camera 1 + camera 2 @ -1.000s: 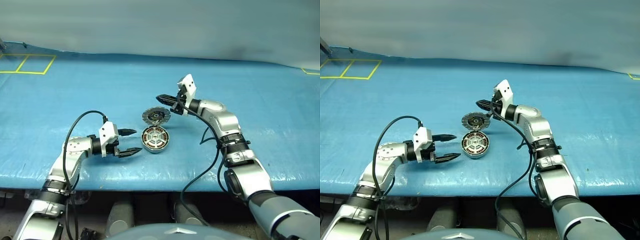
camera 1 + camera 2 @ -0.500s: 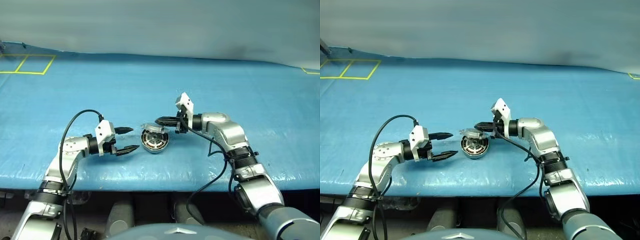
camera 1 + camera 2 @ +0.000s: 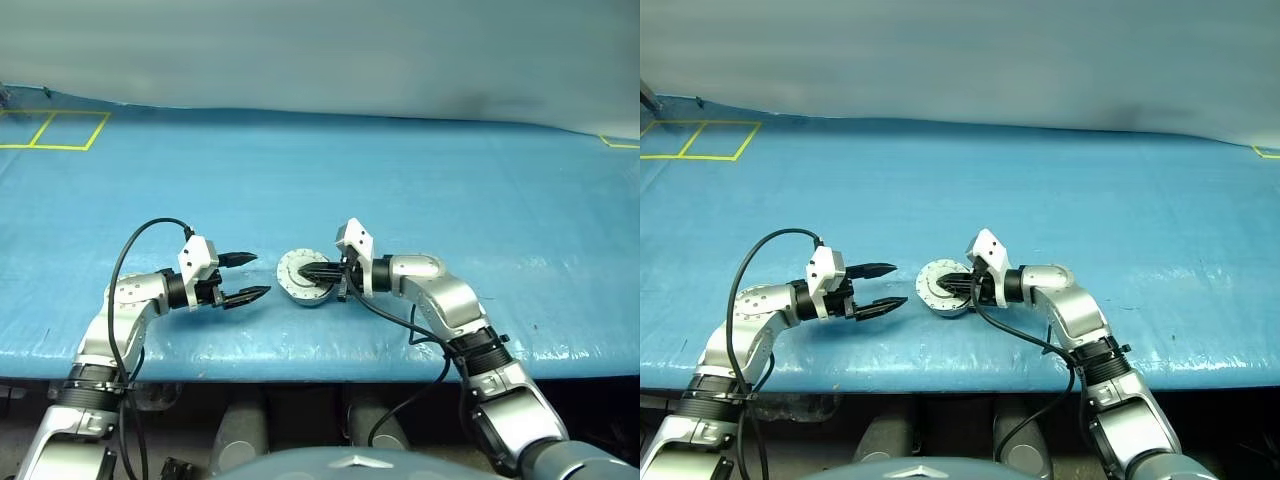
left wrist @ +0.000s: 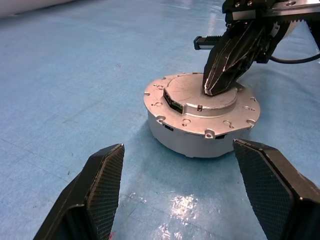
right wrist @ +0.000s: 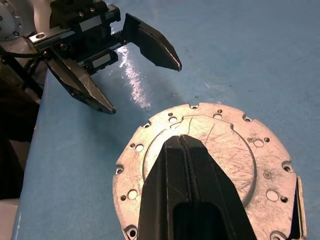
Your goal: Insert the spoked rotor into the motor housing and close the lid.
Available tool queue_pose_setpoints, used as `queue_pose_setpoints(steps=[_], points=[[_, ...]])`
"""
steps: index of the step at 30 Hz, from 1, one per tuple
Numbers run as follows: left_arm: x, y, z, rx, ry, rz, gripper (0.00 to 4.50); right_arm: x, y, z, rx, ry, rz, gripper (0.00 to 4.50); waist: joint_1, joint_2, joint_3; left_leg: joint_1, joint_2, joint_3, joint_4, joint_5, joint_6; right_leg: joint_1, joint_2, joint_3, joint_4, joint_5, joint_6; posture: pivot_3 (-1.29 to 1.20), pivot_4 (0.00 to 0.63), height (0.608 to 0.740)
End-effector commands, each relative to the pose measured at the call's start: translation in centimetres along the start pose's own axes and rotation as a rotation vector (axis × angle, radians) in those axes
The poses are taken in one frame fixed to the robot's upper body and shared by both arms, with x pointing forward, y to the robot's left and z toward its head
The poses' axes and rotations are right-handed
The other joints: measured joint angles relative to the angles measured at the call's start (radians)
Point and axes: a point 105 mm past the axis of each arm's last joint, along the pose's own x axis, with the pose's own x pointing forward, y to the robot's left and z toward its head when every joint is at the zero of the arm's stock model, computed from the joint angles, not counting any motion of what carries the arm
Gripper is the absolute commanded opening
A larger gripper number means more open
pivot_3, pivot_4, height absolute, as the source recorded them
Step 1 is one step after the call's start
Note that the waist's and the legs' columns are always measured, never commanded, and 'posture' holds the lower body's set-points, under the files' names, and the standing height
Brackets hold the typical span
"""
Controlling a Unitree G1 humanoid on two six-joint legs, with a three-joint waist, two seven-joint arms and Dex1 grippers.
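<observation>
Left wrist view shows the lid (image 4: 201, 102) down on the motor housing (image 4: 187, 137) on the bench (image 4: 75, 75), closed right pincer (image 4: 220, 82) pressing its top, left pincer (image 4: 185, 192) spread empty nearby; stiff, weighty, slick metal, best gripped across the ribbed rim.

A: How many motor housings (image 4: 192, 140) beside the jaws?
B: One, with one lid (image 4: 202, 104) closed on top.
A: Grippers?
B: Two: the left gripper (image 3: 243, 276) and the right gripper (image 3: 308, 270).
</observation>
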Motion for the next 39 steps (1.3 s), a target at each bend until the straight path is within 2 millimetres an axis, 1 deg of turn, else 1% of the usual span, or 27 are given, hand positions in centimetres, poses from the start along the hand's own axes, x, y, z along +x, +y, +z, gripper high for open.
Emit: queue_pose_setpoints(steps=[1,4,5,8,11,14,19,20,25,33,39], points=[[0.0,0.0,1.4,0.042,-0.036,0.002,3.78,-0.2,-0.6,-0.2,0.001,-0.034,-0.082,0.00,0.000,0.000,0.000,0.000,0.000,0.000,0.000,0.000,0.000,0.000,0.000,0.000,0.000,0.000,0.000,0.00,0.150,0.740],[0.1,-0.1,1.5,0.044,-0.041,0.000,3.78,-0.6,-0.7,0.6,-0.001,-0.080,-0.105,0.00,0.001,0.000,0.000,0.000,0.000,0.000,0.000,0.000,0.000,0.000,0.000,0.000,0.000,0.000,0.000,0.00,0.150,0.740],[0.2,-0.1,1.6,0.044,-0.045,-0.003,3.78,-0.9,-0.6,1.4,-0.011,-0.117,-0.115,0.00,0.001,0.000,0.000,0.000,0.000,0.000,0.000,0.000,0.000,0.000,0.000,0.000,0.000,0.000,0.000,0.00,0.150,0.740],[0.5,-0.3,1.6,0.042,-0.059,-0.008,3.80,-1.5,-0.2,3.1,-0.027,-0.201,-0.140,0.62,0.004,0.000,0.000,-0.001,0.000,0.000,0.000,0.000,0.000,-0.001,0.000,0.000,0.000,0.000,0.000,0.00,0.150,0.740],[0.7,-0.6,1.6,0.028,-0.075,-0.024,3.80,-1.6,0.7,3.9,-0.013,-0.248,-0.134,1.56,0.004,0.000,0.000,-0.001,0.000,0.000,-0.001,0.000,0.000,-0.001,0.000,0.000,0.000,0.000,0.000,0.00,0.150,0.740],[1.1,-0.8,1.4,0.020,-0.077,-0.040,3.80,-1.2,1.8,4.0,0.018,-0.271,-0.105,2.61,0.004,0.000,0.000,-0.001,0.000,0.000,-0.001,0.000,0.000,-0.001,0.000,0.000,0.000,0.000,0.000,0.00,0.150,0.740],[1.6,-1.1,1.2,0.018,-0.083,-0.052,3.80,-0.6,1.4,3.2,0.058,-0.262,-0.142,4.29,0.004,0.000,0.000,-0.001,0.000,0.000,0.000,0.000,0.000,-0.001,0.000,0.000,0.000,0.000,-0.001,0.00,0.150,0.740],[1.6,-1.1,1.2,0.017,-0.084,-0.054,3.80,-0.5,1.3,3.0,0.064,-0.259,-0.147,4.47,0.004,0.000,0.000,-0.001,0.000,0.000,0.000,0.000,0.000,-0.001,0.000,0.000,0.000,0.000,-0.001,0.00,0.150,0.740],[1.8,-1.4,1.1,0.013,-0.087,-0.059,3.80,-0.4,0.4,1.8,0.074,-0.215,-0.193,4.47,0.004,0.000,0.000,-0.001,0.000,0.000,0.000,0.000,0.000,-0.001,0.000,0.000,0.000,0.000,-0.001,0.00,0.150,0.740],[1.6,-1.2,0.9,0.013,-0.079,-0.045,3.80,0.1,0.1,-0.3,0.051,-0.137,-0.225,4.47,0.004,0.000,0.000,-0.001,0.000,0.000,-0.001,0.000,0.000,-0.001,0.000,0.000,0.000,0.000,-0.001,0.00,0.150,0.740],[1.4,-1.0,0.7,0.015,-0.071,-0.028,3.80,0.3,0.4,-0.8,0.020,-0.119,-0.221,4.47,0.004,0.000,0.000,-0.001,0.000,0.000,0.000,0.000,0.000,-0.001,0.000,0.000,-0.001,0.000,-0.001,0.00,0.150,0.740]])
